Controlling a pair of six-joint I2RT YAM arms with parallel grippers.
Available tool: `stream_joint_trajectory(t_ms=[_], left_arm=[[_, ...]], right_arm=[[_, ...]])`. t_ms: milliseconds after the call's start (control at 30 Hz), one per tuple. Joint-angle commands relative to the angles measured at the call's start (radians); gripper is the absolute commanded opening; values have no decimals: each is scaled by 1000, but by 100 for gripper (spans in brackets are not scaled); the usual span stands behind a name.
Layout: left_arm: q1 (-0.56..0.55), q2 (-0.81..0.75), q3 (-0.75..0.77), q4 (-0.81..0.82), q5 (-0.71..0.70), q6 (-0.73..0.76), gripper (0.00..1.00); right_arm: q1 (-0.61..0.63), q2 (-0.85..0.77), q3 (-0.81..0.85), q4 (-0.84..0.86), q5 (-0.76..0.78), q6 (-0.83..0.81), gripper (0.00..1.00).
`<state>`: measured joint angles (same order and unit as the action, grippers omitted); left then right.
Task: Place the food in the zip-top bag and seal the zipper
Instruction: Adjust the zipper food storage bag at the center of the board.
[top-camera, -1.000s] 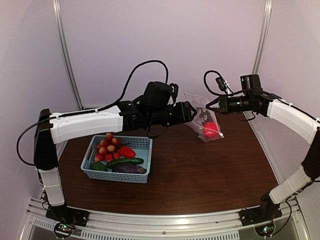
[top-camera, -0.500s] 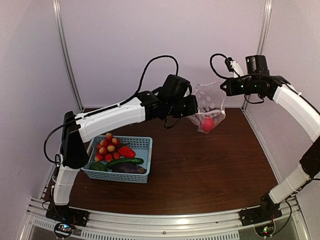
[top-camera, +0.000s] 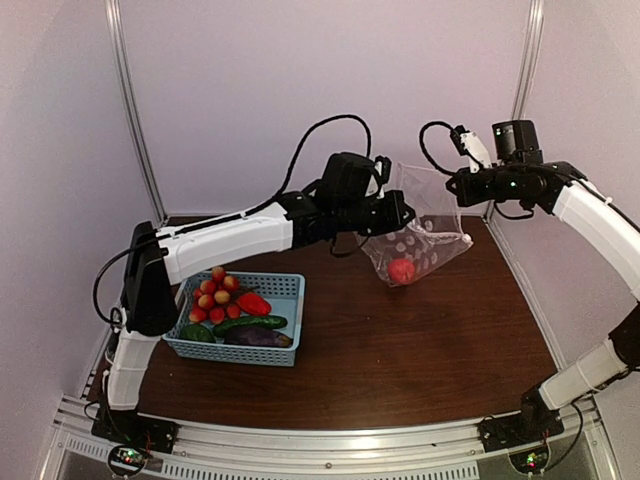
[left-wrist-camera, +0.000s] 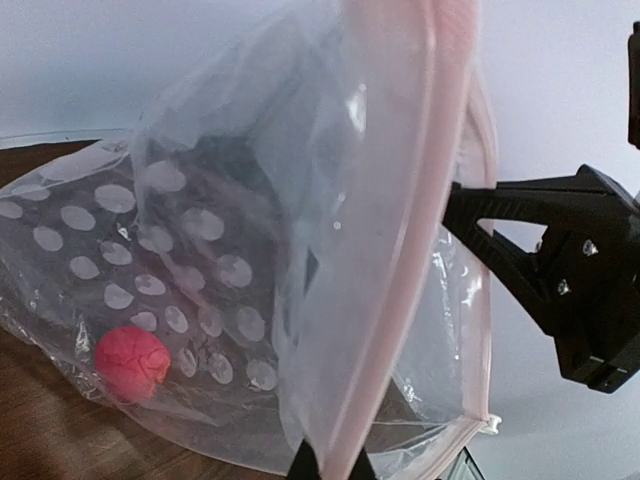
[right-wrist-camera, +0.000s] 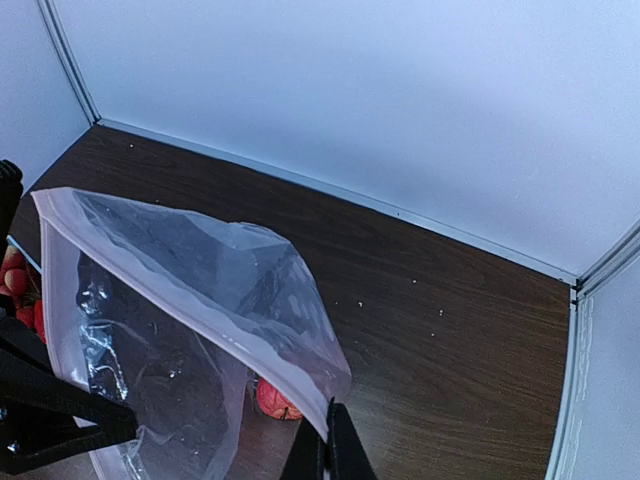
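You had the zip-top bag (top-camera: 415, 245) strung up over the far counter (top-camera: 400, 350), with left claw (top-camera: 400, 212) and right claw (top-camera: 452, 186) each clamped tight on its zipper (left-wrist-camera: 395, 290) edge. One round red piece (top-camera: 402, 270) sat low inside. The blue basket (top-camera: 230, 352) held the cherry tomatoes (top-camera: 213, 293), red pepper (top-camera: 253, 303), cucumber (top-camera: 250, 323), eggplant (top-camera: 258, 338) and small dark green piece (top-camera: 197, 333). Your left wrist view alone showed the white dots up close. Your right wrist view looked down along the strip.
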<state>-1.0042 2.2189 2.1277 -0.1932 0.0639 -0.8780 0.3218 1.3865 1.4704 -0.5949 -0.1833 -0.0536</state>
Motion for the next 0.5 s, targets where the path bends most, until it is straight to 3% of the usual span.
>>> stream_joint_trajectory(t_ms=[0,33,100,200,333,467], left_arm=[[3,19,57,101,59,69,0],[8,18,58,98,56,75,2],[17,10,53,86,68,76,28],[32,-34,18,53,91,113,52],[38,-172,-182,20,58,196,64],[38,-333,-428,-21,10,248,70]], right_arm=[[-5,2,74,-13,66,-12,0],[-15,11,101,-20,84,-21,0],[-36,29,148,-27,110,-31,0],[-57,50,210,-32,161,-50,0],[-65,32,207,13,226,-54,0],[70,50,51,-54,85,-95,0]])
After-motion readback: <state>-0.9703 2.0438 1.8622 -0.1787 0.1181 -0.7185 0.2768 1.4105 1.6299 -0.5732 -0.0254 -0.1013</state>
